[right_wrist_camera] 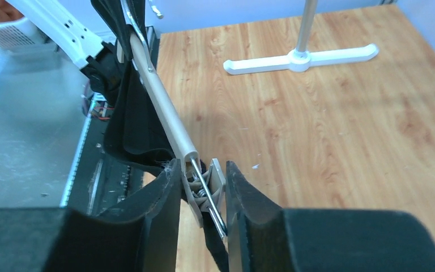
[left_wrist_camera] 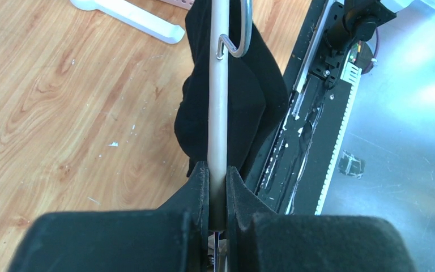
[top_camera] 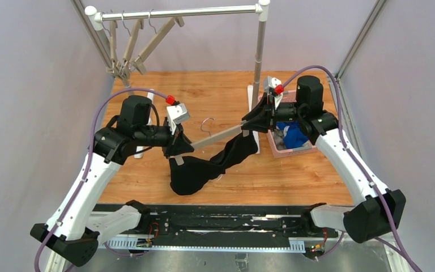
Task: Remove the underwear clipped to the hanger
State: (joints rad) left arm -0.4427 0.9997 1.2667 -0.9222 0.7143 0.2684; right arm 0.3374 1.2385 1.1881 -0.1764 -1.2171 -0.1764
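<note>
The top view looks down from behind on the whole counter point(top_camera: 317, 175); both wrist views look closely along the same hanger point(left_wrist_camera: 218, 113) from opposite ends.

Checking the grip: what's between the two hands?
The hanger spans from left hand to right hand, black underwear hanging below; top view shows it.

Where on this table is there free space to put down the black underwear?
The table is bare at front right, between black underwear and right arm, and at the back between the rack feet. Crowded: the middle, where left claw grips the hanger and right claw its clip, and the basket corner.
</note>
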